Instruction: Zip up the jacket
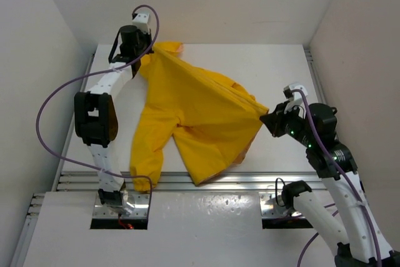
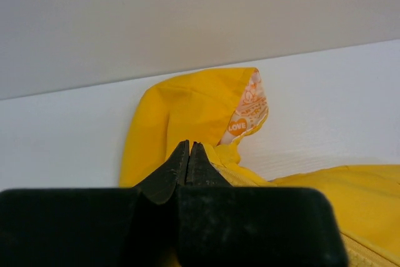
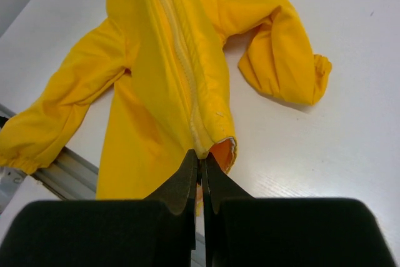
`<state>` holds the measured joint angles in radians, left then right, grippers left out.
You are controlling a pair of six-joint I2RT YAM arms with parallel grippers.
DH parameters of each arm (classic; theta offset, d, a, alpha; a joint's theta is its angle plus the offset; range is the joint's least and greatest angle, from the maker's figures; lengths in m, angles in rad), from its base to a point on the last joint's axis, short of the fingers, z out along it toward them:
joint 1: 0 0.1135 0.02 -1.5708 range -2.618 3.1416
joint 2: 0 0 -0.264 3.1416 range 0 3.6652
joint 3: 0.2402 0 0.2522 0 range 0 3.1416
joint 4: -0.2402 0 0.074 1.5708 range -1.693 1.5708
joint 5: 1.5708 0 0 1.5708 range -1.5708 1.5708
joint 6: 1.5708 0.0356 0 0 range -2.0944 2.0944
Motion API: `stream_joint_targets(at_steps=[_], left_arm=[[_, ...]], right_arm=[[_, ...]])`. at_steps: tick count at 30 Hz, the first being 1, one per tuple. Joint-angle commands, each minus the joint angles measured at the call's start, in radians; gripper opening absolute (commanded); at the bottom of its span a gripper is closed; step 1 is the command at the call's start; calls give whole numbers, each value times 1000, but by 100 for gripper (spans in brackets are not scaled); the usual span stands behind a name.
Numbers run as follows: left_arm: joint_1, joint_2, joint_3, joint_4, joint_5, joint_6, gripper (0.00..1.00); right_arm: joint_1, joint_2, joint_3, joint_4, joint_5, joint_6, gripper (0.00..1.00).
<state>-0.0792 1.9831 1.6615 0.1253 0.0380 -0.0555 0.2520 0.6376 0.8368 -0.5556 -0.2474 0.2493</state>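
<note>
The yellow jacket (image 1: pixel 194 110) lies front up on the white table (image 1: pixel 281 67), pulled slantwise between my two grippers. My left gripper (image 1: pixel 145 55) is at the far left, shut at the collar just below the hood (image 2: pixel 187 101), whose cream and orange lining (image 2: pixel 247 114) shows. In the left wrist view the left gripper (image 2: pixel 189 145) has its tips pressed together over the fabric. My right gripper (image 1: pixel 267 117) is shut on the bottom hem. In the right wrist view the right gripper (image 3: pixel 201 156) pinches the lower end of the zipper (image 3: pixel 181 60), which runs away up the jacket's (image 3: pixel 144 92) front.
One sleeve (image 1: pixel 147 161) hangs over the metal rail (image 1: pixel 250 179) at the table's near edge; the other sleeve (image 3: pixel 281 54) lies bent on the table. White walls close in the back and both sides. A purple cable (image 1: pixel 44 110) loops beside the left arm.
</note>
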Motion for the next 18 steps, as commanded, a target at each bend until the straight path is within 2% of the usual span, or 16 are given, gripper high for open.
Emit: stream_joint_targets(at_steps=[1, 5, 7, 8, 9, 11, 12, 14, 15, 18], left_arm=[[141, 34, 115, 65, -219, 102, 0], [154, 56, 190, 54, -181, 102, 0], [154, 65, 242, 6, -97, 112, 0], [154, 65, 277, -27, -61, 124, 0], [154, 65, 332, -54, -9, 125, 17], [154, 36, 345, -120, 55, 135, 42], [154, 13, 336, -134, 84, 135, 68], [145, -77, 276, -192, 135, 135, 93], [130, -111, 253, -219, 151, 146, 100], [78, -246, 155, -344, 131, 155, 100]], right_arm=[[-14, 3, 76, -66, 106, -44, 0], [-11, 109, 107, 15, 152, -53, 0], [-11, 187, 136, 51, 149, -80, 0], [-14, 212, 152, 68, 157, -84, 15], [-11, 235, 215, 63, 163, -96, 32], [-13, 319, 283, 42, 189, -122, 58], [-11, 339, 295, 42, 195, -139, 73], [-28, 352, 324, 45, 185, -143, 87], [-40, 355, 329, 37, 145, -137, 98], [-115, 347, 334, -1, 19, -111, 100]])
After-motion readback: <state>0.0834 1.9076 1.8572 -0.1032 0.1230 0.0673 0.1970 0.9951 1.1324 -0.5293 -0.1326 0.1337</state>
